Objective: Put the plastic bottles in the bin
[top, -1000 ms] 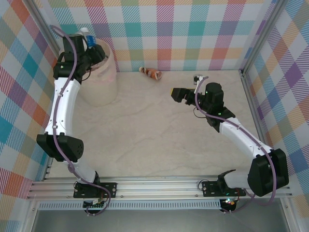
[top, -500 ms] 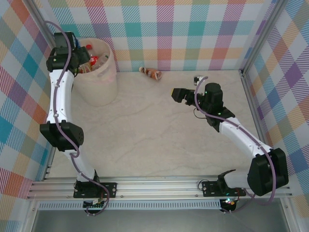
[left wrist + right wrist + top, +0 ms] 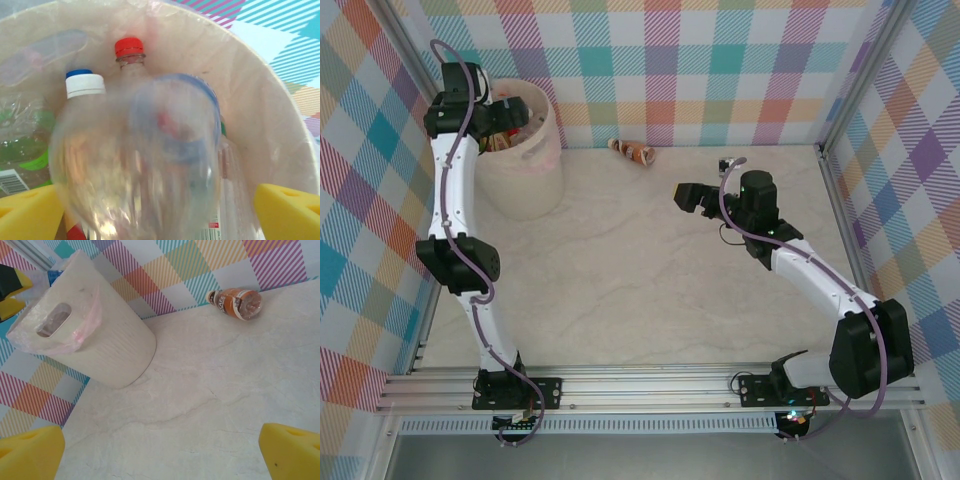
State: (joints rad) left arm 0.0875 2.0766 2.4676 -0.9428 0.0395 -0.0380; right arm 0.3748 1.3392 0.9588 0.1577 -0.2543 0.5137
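Note:
My left gripper point(image 3: 160, 210) hangs over the bin point(image 3: 525, 170) at the far left, its yellow pads point(image 3: 30, 212) spread wide: it is open. A clear bottle with a blue label point(image 3: 140, 165) shows blurred between the pads, clear of the right one, above other bottles with a red cap point(image 3: 129, 47) and a white cap point(image 3: 85, 85) inside the bin's pale wall point(image 3: 260, 115). One bottle with an orange-brown label point(image 3: 632, 152) lies on the table by the back wall, also seen as the orange bottle point(image 3: 235, 302). My right gripper point(image 3: 688, 195) is open over bare table, nothing between its pads point(image 3: 35, 452).
The bin point(image 3: 95, 340) with its clear liner stands in the back left corner against the checked walls. The marble tabletop point(image 3: 640, 280) stretches between the arms. A metal frame post point(image 3: 840, 110) runs along the right side.
The left gripper, shut on the blue-labelled bottle over the bin a second ago, has swung a little and opened; the bottle is loose between its pads. The right arm barely moved.

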